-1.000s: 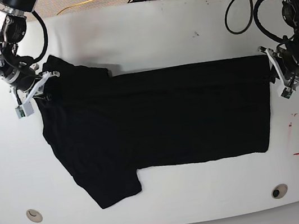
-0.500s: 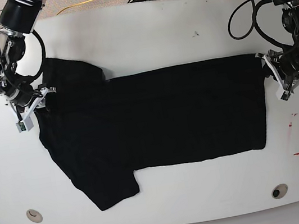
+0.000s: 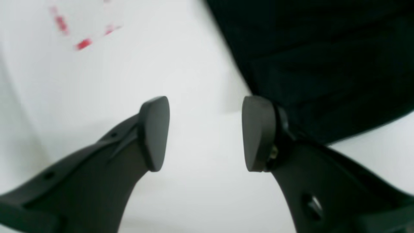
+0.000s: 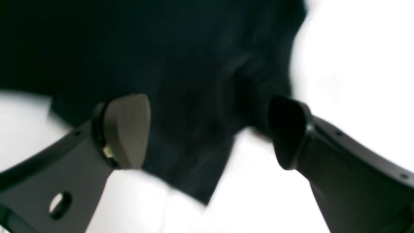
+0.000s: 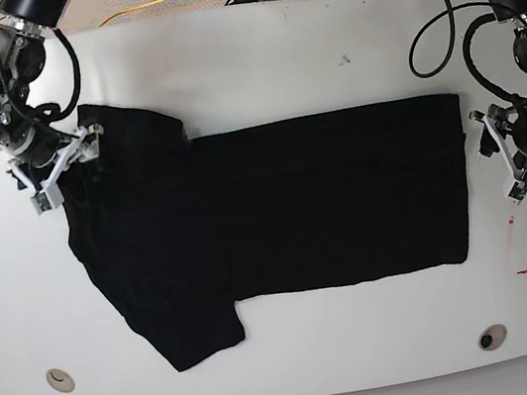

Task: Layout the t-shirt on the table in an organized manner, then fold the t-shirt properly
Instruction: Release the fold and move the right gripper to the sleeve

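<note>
The black t-shirt (image 5: 276, 211) lies spread across the middle of the white bench (image 5: 252, 59), soft, light and easily wrinkled; both grippers' jaws stand released, so take hold at hem corners or sleeve edges.

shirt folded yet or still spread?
Spread. The t-shirt lies flat on the table, both sleeves out, no fold over the body. Left tool and right tool are open.
</note>
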### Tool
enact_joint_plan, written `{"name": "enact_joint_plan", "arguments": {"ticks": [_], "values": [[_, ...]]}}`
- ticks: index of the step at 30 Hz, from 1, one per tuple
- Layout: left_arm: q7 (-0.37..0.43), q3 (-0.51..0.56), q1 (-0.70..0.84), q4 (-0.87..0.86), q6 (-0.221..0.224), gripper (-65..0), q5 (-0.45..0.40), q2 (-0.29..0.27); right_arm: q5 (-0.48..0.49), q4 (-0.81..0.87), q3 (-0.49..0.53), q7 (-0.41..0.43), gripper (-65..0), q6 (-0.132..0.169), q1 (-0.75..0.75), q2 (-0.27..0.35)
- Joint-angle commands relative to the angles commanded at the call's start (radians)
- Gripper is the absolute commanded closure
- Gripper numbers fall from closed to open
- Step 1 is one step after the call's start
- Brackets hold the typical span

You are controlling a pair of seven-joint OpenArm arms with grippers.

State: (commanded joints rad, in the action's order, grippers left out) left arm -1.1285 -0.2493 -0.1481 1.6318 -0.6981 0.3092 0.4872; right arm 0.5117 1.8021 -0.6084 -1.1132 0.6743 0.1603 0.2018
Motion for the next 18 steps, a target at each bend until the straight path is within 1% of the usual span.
{"name": "enact_joint_plan", "arguments": {"ticks": [1,4,6,12,15,18], "values": [[-0.002,-0.002,0.003,0.014,0.000,-33.3,0.000,0.003,0.002,-0.005,0.000,0.002,-55.5,0.000,0.018,-0.018],[-0.002,-0.006,0.023,0.023,0.000,-33.3,0.000,0.006,-0.017,-0.008,0.000,0.018,-55.5,0.000,0.040,-0.043],[-0.002,-0.029,0.034,0.025,0.000,-33.3,0.000,0.006,-0.040,-0.029,0.003,0.058,-55.5,0.002,0.057,-0.057],[0.000,-0.034,0.051,0.025,0.000,-33.2,0.000,0.005,-0.052,-0.166,0.006,0.152,-55.5,0.002,0.054,-0.057],[0.000,-0.035,0.051,0.025,0.000,-33.2,0.000,0.005,-0.052,-0.206,0.008,0.161,-55.5,0.002,0.046,-0.051],[0.000,-0.035,0.051,0.025,0.000,-33.2,0.000,0.005,-0.046,-0.226,0.046,0.163,-55.2,0.002,0.046,-0.048]]}}
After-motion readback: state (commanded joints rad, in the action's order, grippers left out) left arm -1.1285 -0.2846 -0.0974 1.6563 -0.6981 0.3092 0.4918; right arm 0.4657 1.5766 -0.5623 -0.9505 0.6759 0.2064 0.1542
